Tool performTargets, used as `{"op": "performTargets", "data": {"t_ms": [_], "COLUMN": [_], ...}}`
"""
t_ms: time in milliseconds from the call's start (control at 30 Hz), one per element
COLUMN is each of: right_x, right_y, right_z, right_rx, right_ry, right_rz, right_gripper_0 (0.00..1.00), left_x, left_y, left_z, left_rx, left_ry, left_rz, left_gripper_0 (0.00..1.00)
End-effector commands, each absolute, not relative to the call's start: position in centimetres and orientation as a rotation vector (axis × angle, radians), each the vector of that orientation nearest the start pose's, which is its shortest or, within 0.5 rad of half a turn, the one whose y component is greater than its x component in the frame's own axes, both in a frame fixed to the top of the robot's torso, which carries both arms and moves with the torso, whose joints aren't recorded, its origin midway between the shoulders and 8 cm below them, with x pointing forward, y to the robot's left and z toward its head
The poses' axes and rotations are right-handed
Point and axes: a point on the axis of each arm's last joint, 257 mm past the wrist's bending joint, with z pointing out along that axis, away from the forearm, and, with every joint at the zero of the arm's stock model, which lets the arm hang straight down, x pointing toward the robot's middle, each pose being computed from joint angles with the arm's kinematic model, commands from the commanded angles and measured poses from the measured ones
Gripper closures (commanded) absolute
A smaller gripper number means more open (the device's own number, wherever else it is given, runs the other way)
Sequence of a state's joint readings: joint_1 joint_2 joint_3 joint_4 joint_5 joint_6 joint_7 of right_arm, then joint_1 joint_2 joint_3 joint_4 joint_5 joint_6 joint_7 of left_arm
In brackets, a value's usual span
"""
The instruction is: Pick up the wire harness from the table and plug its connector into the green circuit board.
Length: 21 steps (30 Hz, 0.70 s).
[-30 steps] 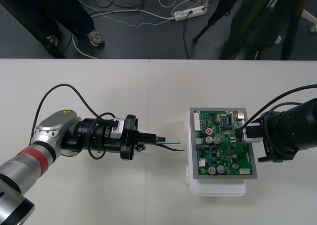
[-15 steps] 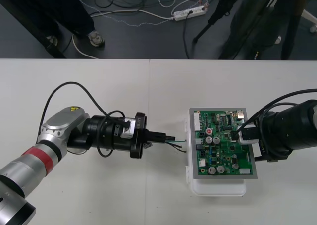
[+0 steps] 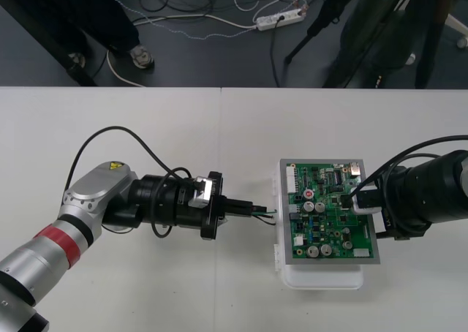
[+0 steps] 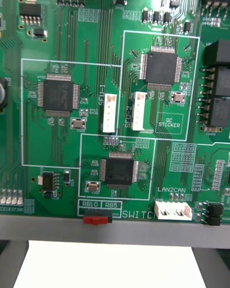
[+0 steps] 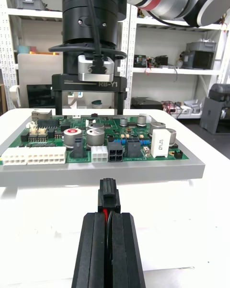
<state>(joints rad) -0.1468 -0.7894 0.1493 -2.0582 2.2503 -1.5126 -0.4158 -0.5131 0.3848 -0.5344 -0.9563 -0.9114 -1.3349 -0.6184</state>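
Note:
My left gripper (image 3: 251, 208) is shut on the wire harness (image 3: 265, 211) just left of the green circuit board (image 3: 329, 213). In the left wrist view the small black plug (image 5: 108, 197) sticks out past the shut fingers (image 5: 93, 242), with a red wire between them. It points at the board's near edge, roughly in line with a black socket (image 5: 115, 153), a short gap away. My right gripper (image 3: 360, 199) is down beside the board's right edge. Seen from the left wrist, the right gripper (image 5: 89, 111) has its fingers apart and holds nothing.
The board sits on a white base (image 3: 322, 277) that juts out toward the table's front. White connectors (image 5: 33, 156) line the board's near edge beside the black socket. Bare table lies left of and in front of the left arm.
My left gripper has carried the harness to the right, closing most of the gap to the board's left edge. The right arm has barely shifted.

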Motion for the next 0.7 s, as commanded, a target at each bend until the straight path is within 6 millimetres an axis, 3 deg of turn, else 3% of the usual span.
{"op": "performTargets", "data": {"t_ms": [33,700], "right_x": [37.5,36.67], "right_y": [-24.73,-24.72], "right_z": [-28.34,-28.56], "right_rx": [-2.062,-2.037], "right_ry": [1.78,1.797], "right_rz": [-0.16,-0.225], "right_gripper_0": [0.0,0.0], "left_x": [36.17,35.35], "left_y": [-4.3,-5.13], "left_z": [-24.14,-24.2], "left_rx": [1.384,1.349], "left_ry": [0.994,1.062], "left_rz": [-1.053,-1.038], "left_gripper_0": [1.0,1.0]}}
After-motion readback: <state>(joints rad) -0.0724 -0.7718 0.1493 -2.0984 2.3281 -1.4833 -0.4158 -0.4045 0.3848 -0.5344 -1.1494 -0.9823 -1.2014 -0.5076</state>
